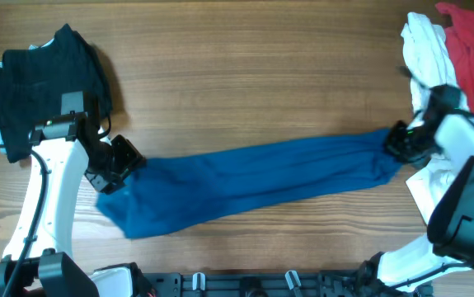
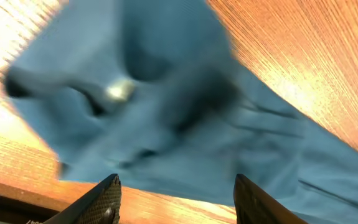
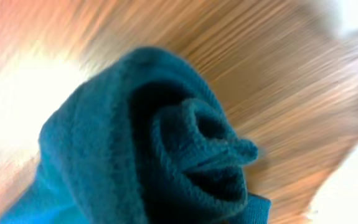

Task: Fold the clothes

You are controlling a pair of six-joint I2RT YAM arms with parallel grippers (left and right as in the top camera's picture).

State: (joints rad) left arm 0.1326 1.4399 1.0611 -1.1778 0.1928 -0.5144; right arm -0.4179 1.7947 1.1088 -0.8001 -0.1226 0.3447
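The royal-blue shirt (image 1: pixel 261 177) lies stretched in a long, bunched band across the table, from lower left to the right. My left gripper (image 1: pixel 119 169) is at its left end. In the left wrist view its fingers (image 2: pixel 175 199) are spread open well above the table, with the blue cloth (image 2: pixel 166 93) beyond them and nothing between them. My right gripper (image 1: pixel 400 142) is at the shirt's right end. In the right wrist view a rolled bunch of blue cloth (image 3: pixel 166 143) fills the frame and hides the fingers, which seem shut on it.
A black garment (image 1: pixel 43 74) lies heaped at the back left, behind my left arm. A white garment (image 1: pixel 426 45) and a red one (image 1: pixel 471 49) lie at the back right. More white cloth (image 1: pixel 433 183) lies under my right arm.
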